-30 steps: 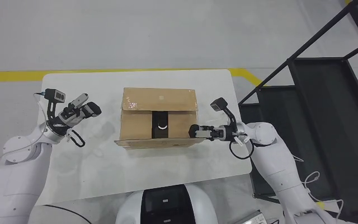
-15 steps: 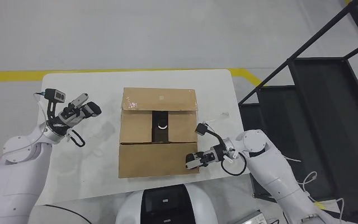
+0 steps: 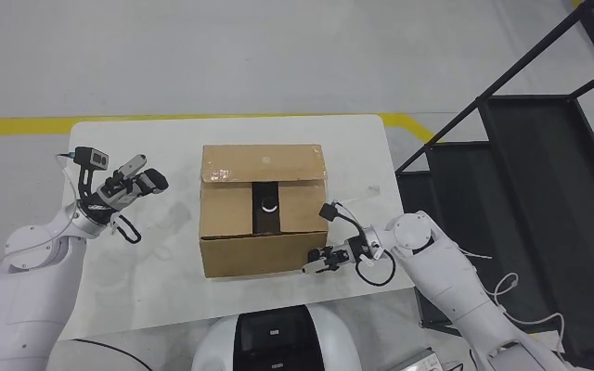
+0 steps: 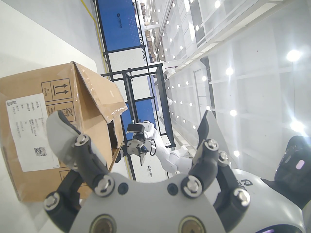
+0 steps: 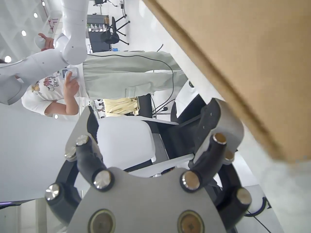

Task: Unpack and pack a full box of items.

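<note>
brown corrugated cardboard makes up the box (image 3: 264, 167), which sits at the middle of the white worktop (image 3: 139, 278). its top flaps are partly folded in, leaving a gap where a dark round item (image 3: 267, 206) shows. if it is full, as the task says, the box is probably heavy for one arm. its flaps look thin and bendy. a flap is best taken near its free edge, and the body by two opposite walls or from beneath.

the right end effector (image 3: 316, 262) is low, just beside the near right corner of the box. its fingers stand apart with nothing between them. the left end effector (image 3: 148, 176) hangs well off the box's other side, also spread wide and empty.

from above, the gap and the item inside are plain. the left wrist view adds a side wall with a white label (image 4: 29, 127) and a raised flap (image 4: 97, 93) with a ragged edge. the right wrist view adds the cardboard edge (image 5: 230, 49) close by one finger (image 5: 218, 120). whether they touch cannot be told.
</note>
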Robot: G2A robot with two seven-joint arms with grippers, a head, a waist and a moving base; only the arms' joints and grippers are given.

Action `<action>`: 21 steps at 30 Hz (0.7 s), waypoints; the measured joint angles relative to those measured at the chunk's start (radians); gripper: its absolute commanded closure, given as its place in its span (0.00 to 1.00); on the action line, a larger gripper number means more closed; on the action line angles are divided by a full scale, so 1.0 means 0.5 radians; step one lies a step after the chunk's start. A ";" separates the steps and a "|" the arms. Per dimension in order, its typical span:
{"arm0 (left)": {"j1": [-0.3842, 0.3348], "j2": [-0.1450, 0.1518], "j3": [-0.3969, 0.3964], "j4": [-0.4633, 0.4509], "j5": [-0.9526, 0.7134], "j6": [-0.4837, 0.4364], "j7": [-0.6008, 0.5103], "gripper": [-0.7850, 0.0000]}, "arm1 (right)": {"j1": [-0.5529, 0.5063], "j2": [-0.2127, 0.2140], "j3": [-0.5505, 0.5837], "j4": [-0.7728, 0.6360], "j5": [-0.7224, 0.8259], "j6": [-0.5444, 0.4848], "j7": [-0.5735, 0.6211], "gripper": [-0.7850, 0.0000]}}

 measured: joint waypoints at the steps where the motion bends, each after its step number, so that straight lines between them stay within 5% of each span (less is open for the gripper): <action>1: 0.000 0.000 0.000 0.000 0.000 0.000 0.000 0.00 | -0.013 0.007 0.008 -0.039 0.057 0.024 0.025 0.00; 7: 0.021 -0.004 0.027 -0.070 -0.023 0.058 -0.037 0.00 | -0.118 0.083 0.135 -0.306 0.404 0.166 0.164 0.00; 13: 0.014 -0.004 0.105 -0.162 -0.072 0.162 -0.373 0.00 | -0.188 0.136 0.296 -0.473 0.762 0.183 0.181 0.00; 21: -0.136 -0.056 0.283 -0.046 -0.043 0.078 -0.274 0.00 | -0.227 0.165 0.408 -0.488 0.926 0.117 0.115 0.00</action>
